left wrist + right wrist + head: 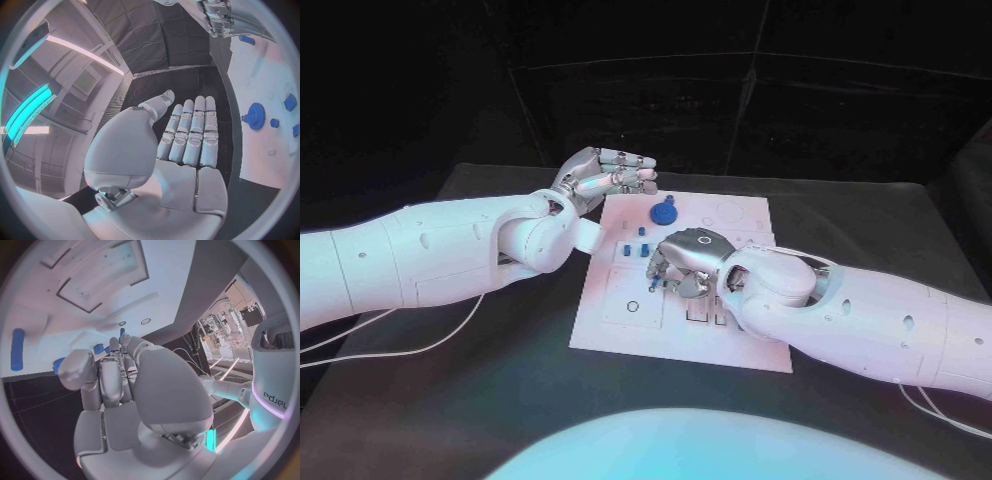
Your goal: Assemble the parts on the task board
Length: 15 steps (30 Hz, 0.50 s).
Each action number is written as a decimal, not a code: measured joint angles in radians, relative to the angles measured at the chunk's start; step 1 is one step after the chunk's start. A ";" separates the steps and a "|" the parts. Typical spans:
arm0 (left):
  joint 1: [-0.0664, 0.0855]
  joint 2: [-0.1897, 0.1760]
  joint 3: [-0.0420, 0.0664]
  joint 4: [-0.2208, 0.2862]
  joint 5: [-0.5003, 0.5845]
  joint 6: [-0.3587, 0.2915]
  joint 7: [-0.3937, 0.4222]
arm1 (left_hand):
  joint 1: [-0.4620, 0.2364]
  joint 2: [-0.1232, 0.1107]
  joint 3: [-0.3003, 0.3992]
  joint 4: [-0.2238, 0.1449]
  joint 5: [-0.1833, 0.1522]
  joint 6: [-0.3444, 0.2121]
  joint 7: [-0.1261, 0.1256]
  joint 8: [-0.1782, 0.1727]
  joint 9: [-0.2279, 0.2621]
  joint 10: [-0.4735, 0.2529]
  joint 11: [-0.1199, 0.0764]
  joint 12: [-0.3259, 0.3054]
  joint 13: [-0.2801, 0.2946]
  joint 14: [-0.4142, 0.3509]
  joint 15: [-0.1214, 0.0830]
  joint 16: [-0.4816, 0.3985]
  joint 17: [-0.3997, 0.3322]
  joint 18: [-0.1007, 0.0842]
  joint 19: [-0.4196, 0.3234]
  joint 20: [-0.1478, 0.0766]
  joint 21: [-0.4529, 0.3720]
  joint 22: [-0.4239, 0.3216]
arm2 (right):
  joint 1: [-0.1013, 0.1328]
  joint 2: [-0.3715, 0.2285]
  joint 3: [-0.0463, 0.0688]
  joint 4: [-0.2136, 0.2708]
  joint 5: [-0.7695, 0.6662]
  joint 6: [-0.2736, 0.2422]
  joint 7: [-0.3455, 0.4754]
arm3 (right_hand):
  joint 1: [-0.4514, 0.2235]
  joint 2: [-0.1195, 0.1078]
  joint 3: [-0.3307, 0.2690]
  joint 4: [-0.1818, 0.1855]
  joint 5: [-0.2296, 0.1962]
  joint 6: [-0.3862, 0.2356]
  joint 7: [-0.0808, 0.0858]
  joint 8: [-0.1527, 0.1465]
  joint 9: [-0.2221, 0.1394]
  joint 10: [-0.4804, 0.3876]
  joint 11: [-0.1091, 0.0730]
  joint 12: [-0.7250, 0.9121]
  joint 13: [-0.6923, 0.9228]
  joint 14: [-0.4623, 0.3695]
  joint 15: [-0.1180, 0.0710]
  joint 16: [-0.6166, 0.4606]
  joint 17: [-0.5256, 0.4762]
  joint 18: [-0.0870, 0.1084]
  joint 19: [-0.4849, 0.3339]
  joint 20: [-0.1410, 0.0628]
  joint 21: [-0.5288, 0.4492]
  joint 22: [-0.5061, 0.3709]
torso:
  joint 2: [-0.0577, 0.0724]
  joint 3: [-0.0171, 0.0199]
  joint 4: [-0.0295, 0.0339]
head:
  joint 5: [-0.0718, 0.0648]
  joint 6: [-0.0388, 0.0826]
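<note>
The white task board [740, 220] lies in the middle of the black table. A blue gear [664, 211] stands near its far edge, and small blue parts [636, 249] stand just in front of it. My right hand [687, 262] hovers over the board's middle with its fingers curled down, pinching a small blue part [656, 284] between thumb and fingers; the same part [99, 348] peeks past the thumb in the right wrist view. My left hand [603, 174] hovers over the board's far left corner with straight fingers [190, 135] held side by side, holding nothing. The gear [254, 116] lies beside them.
A blue peg [17, 342] lies on the board [75, 270] beneath my right wrist. Recessed slots [632, 310] mark the board's near part. White cables [401, 350] trail over the table on the left. Bare table surrounds the board.
</note>
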 measured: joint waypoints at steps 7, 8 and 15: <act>0.000 0.002 0.000 -0.001 0.000 0.001 -0.001 | 0.000 0.000 0.000 0.000 0.000 0.000 0.000 0.000 0.000 0.000 0.000 0.000 0.000 0.000 0.000 0.000 0.000 0.000 0.000 0.000 0.000 0.000 | 0.000 0.009 0.000 -0.003 -0.006 0.013 -0.006 | -0.004 -0.004 0.000 0.000 0.000 0.000 0.000 0.000 0.000 0.000 0.000 0.000 0.000 0.000 0.000 0.000 0.000 0.000 0.000 0.000 0.000 0.000 | 0.000 0.0004 -0.0006 | 0.004 -0.004; 0.000 0.003 0.000 -0.001 0.000 0.002 -0.001 | 0.000 0.000 0.000 0.000 0.000 0.000 0.000 0.000 0.000 0.000 0.000 0.000 0.000 0.000 0.000 0.000 0.000 0.000 0.000 0.000 0.000 0.000 | 0.000 0.010 0.000 -0.004 -0.007 0.014 -0.006 | -0.004 -0.004 0.000 0.000 0.000 0.000 0.000 0.000 0.000 0.000 0.000 0.000 0.000 0.000 0.000 0.000 0.000 0.000 0.000 0.000 0.000 0.000 | 0.000 0.0005 -0.0007 | 0.005 -0.005; 0.000 0.009 0.000 -0.004 0.000 0.003 -0.002 | 0.000 0.000 0.000 0.000 0.000 0.000 0.000 0.000 0.000 0.000 0.000 0.000 0.000 0.000 0.000 0.000 0.000 0.000 0.000 0.000 0.000 0.000 | -0.001 0.022 0.000 -0.015 -0.012 0.028 -0.009 | -0.004 -0.004 0.000 0.000 0.000 0.000 0.000 0.000 0.000 0.000 0.000 0.000 0.000 0.000 0.000 0.000 0.000 0.000 0.000 0.000 0.000 0.000 | 0.001 0.0007 -0.0007 | 0.008 -0.010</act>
